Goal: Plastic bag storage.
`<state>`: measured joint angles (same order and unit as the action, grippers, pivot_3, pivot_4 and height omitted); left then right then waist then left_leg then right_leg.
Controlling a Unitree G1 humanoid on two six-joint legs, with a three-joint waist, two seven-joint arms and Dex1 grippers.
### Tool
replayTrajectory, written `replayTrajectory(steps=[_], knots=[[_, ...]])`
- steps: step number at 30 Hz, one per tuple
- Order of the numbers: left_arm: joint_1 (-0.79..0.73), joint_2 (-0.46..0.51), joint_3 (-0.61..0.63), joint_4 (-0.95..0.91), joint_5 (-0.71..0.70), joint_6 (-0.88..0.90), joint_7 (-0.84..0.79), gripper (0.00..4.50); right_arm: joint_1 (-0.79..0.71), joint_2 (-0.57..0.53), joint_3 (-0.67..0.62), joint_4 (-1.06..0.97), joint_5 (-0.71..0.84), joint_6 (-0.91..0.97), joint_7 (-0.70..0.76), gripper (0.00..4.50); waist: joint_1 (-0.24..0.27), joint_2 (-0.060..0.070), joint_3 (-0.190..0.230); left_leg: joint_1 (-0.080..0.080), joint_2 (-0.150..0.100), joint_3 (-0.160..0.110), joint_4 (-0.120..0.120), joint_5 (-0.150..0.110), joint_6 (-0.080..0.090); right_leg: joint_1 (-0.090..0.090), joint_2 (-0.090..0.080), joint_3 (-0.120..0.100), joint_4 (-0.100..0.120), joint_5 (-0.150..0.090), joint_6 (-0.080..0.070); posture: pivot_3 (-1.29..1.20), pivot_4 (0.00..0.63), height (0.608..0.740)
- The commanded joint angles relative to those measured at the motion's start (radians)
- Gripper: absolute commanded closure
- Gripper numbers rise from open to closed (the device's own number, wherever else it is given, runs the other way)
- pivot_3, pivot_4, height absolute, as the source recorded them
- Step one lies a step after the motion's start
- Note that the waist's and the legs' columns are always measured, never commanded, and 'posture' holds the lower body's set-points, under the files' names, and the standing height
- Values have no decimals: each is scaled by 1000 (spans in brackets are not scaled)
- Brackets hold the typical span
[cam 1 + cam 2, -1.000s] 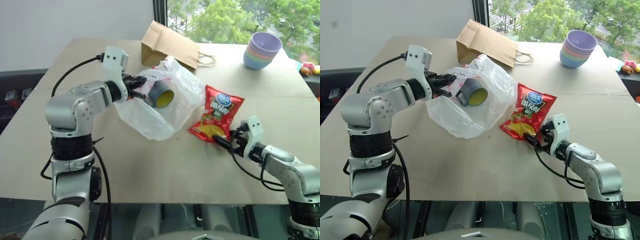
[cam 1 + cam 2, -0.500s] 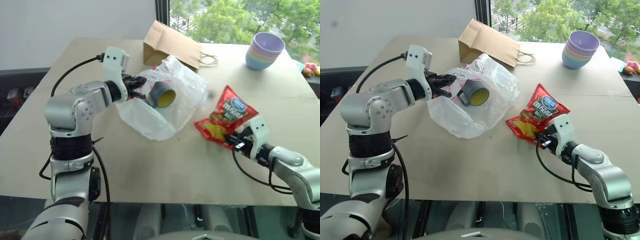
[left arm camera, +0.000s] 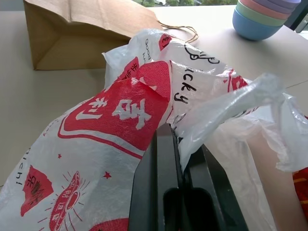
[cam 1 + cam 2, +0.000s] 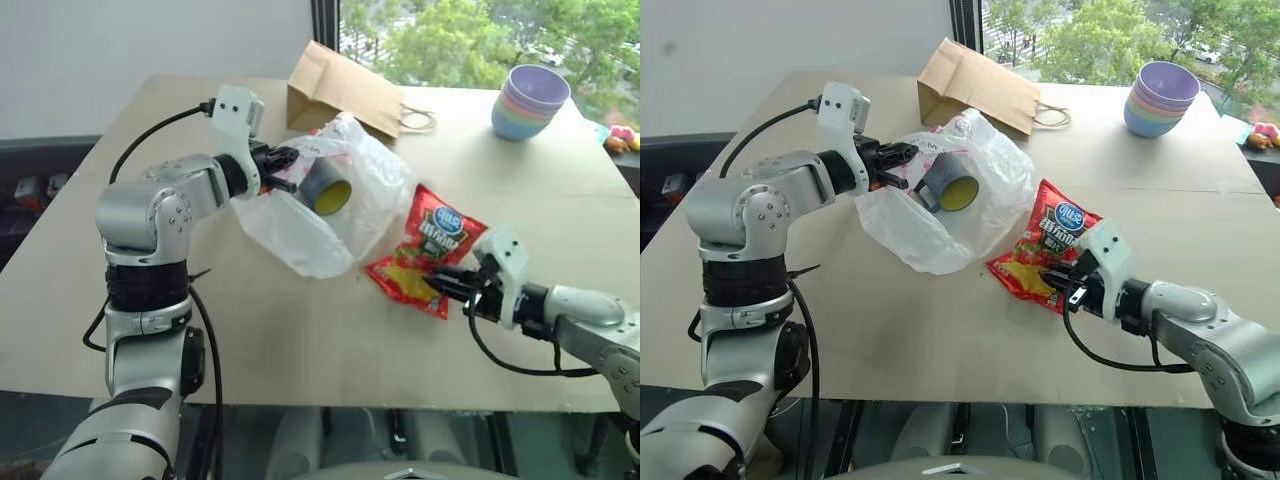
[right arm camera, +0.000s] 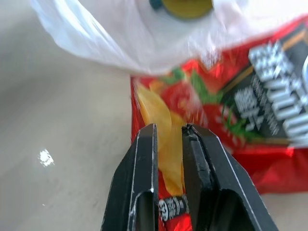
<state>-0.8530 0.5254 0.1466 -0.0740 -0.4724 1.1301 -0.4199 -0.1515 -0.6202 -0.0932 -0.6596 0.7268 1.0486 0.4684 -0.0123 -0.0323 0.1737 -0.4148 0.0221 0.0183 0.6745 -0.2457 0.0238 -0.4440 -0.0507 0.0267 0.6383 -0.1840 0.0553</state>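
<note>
The plastic bag (image 4: 300, 232), translucent white with red print, lies open on the table with a grey mug (image 4: 325, 188) with a yellow inside in it. My left gripper (image 4: 283, 168) is shut on the bag's upper rim and holds it up; in the left wrist view the film (image 3: 120, 120) is pinched between the black fingers (image 3: 163, 159). My right gripper (image 4: 445, 280) is slightly open above the lower corner of the red snack packet (image 4: 428, 240). That packet lies on the table just right of the bag, and the right wrist view shows it (image 5: 231, 120) close to the bag's edge.
A brown paper bag (image 4: 340, 88) lies flat behind the plastic bag. A stack of pastel bowls (image 4: 530, 100) stands at the back right of the table (image 4: 300, 350). Small colourful toys (image 4: 620, 140) sit at the far right edge.
My right gripper closed on the snack packet's corner, lifted it off the table and carried it left towards the plastic bag. The left gripper kept its hold in place.
</note>
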Motion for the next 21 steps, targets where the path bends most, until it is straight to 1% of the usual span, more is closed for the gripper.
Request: replayTrajectory(steps=[1,2,3,4,6,7,10,12,13,15,16,17,18,19,20,21], knots=[[-7,17,7,-44,-2,-11,-1,4500,57,15,-65,-12,33,19,-33,2528,2,0,0,0,0,0,0,0,0,0,0,0,0,0,0,0,150,740],[-3,19,9,-47,-2,-10,-2,4500,74,19,-92,-34,54,28,-44,2094,2,0,0,-1,0,0,0,0,0,0,-1,0,0,0,0,0,150,740],[-1,21,10,-49,-3,-9,-1,4500,85,28,-119,-50,74,40,-63,1530,2,0,0,-1,0,0,0,0,0,0,-1,0,0,0,0,0,150,740],[1,22,12,-50,-3,-8,0,4500,95,30,-138,-64,88,48,-76,1108,1,0,0,-1,0,0,0,0,0,0,-1,0,0,0,0,0,150,740],[3,21,11,-48,-3,-10,1,4500,117,40,-157,-89,91,78,-125,127,0,0,0,-1,0,0,0,0,0,0,-1,0,0,0,0,0,150,740],[2,19,9,-45,-2,-12,3,4500,124,55,-160,-93,96,92,-152,55,0,0,0,0,0,0,0,0,0,0,-1,0,0,0,0,0,150,740],[1,8,4,-39,-2,-15,5,4500,135,117,-120,-66,74,114,-224,55,-1,0,0,1,0,0,0,0,0,0,0,0,1,0,0,0,150,740],[0,5,-1,-34,-1,-17,3,4500,122,198,-104,-13,83,119,-261,55,-2,0,0,0,0,0,0,0,0,0,0,0,1,0,0,0,150,740],[-2,3,-2,-32,0,-18,3,4500,116,219,-100,4,83,122,-271,55,-2,0,0,1,0,0,0,0,0,0,0,0,1,0,0,0,150,740],[-5,7,-5,-25,4,-23,-3,4500,100,249,-67,53,60,124,-283,55,-2,0,0,0,0,1,0,0,0,0,0,1,1,0,0,0,150,740],[-7,9,-6,-23,5,-25,-4,4500,91,244,-38,72,27,112,-287,55,-3,-1,0,0,0,1,0,0,0,0,0,0,1,0,0,0,150,740],[-8,10,-6,-21,6,-26,-5,4500,83,233,-7,86,1,102,-283,436,-3,-1,-1,1,0,1,0,0,0,0,0,1,0,0,0,0,150,740],[-7,11,-6,-25,6,-25,-4,4500,76,212,36,93,-40,85,-284,602,-3,-1,-1,1,0,1,0,0,0,0,0,0,0,0,0,0,150,740],[-5,10,-6,-29,6,-23,-2,4500,72,186,75,97,-75,65,-273,897,-4,-1,-1,1,0,0,0,0,0,0,0,0,1,0,0,0,150,740],[-3,9,-5,-34,5,-21,0,4500,72,173,97,99,-96,46,-263,1370,-5,-1,-1,1,0,0,0,0,0,0,0,0,1,0,0,0,150,740],[0,8,-4,-40,3,-18,2,4500,71,164,113,100,-120,24,-262,1735,-5,-2,-2,1,0,1,0,0,0,0,0,0,1,0,0,0,150,740]])
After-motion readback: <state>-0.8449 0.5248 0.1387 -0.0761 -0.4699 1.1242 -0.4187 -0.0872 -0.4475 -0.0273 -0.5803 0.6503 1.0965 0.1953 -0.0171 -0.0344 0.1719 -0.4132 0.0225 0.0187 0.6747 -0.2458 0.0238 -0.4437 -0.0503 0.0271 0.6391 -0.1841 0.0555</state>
